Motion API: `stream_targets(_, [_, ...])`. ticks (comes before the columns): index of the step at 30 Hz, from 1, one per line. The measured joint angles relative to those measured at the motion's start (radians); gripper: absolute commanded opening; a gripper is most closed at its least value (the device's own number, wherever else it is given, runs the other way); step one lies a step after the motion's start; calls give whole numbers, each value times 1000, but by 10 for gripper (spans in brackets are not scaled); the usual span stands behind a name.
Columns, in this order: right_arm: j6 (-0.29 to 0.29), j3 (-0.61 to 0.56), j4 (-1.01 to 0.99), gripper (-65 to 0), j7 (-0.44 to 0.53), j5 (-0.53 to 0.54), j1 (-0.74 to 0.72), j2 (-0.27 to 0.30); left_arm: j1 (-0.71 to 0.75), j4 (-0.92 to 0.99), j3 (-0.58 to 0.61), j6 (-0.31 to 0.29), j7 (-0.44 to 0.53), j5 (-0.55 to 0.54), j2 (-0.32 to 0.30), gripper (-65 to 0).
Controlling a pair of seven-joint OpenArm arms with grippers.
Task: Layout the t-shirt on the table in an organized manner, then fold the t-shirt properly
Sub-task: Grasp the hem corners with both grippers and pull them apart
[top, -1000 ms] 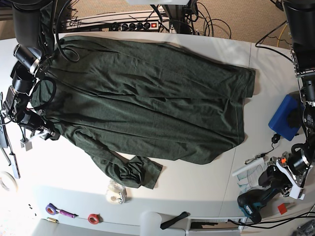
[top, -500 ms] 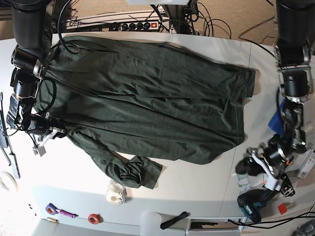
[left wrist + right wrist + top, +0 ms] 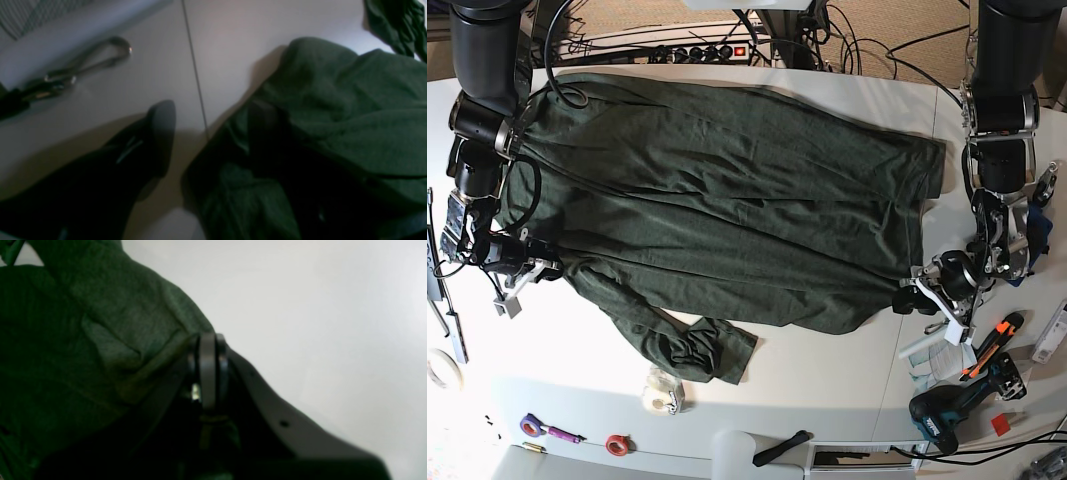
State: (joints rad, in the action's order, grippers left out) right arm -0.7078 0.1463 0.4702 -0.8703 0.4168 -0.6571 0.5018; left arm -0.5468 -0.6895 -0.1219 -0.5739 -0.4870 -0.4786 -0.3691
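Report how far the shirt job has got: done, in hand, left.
Done: the t-shirt lies mostly spread on the table, though one sleeve is bunched. In hand: the right gripper is shut on the shirt's edge; the left gripper, jaws open, sits at the hem corner. Left: smoothing the sleeve and all folding.

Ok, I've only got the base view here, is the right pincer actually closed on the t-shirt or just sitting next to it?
Observer: The right wrist view shows the right pincer shut, with the t-shirt hem running into its closed tips.
Operator: And the left one?
Observer: In the left wrist view the left pincer is open and straddles the shirt's edge: one finger is over bare table, the other is against the fabric.
Operator: Anything near it?
Observer: The table's seam line runs between the two.
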Motion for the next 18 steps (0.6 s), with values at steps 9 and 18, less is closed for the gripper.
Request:
stream_targets(9, [0,0,0,-650,1,0,0,0,-5,17,-2,-31,12,13,3,-300])
stream_targets(18, [0,0,0,-650,2,0,0,0,-5,17,-4,-52,11,6,61,-300])
